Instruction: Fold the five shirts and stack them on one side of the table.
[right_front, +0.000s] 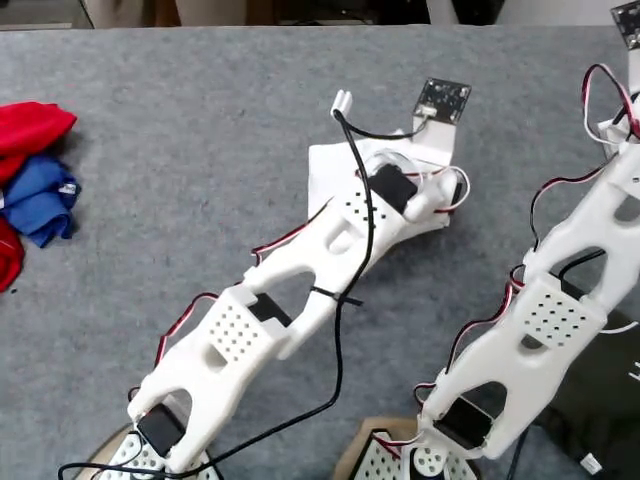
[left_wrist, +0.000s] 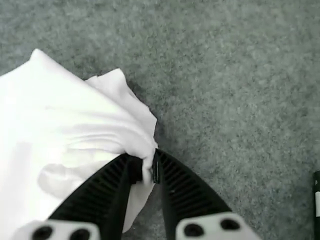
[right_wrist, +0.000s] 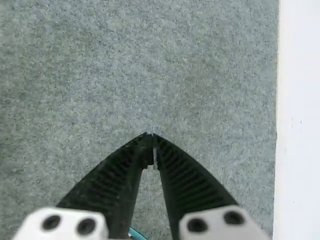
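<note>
A fold of the white shirt (left_wrist: 65, 125) is clamped in the left gripper (left_wrist: 149, 162). The shirt lies on the table (right_front: 180, 150) just off centre, toward 1 o'clock. The right gripper (right_wrist: 150, 140) is pressed together, empty, over the table. A red shirt (right_front: 30, 125) and a blue shirt (right_front: 40, 200) are heaped at 9 o'clock.

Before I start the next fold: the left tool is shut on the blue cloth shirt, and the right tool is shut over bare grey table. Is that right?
Not quite. The left tool is shut on the white cloth shirt, as the left wrist view shows; the blue cloth shirt lies off at the table's edge in the high view. The right tool is shut over bare grey table.
</note>
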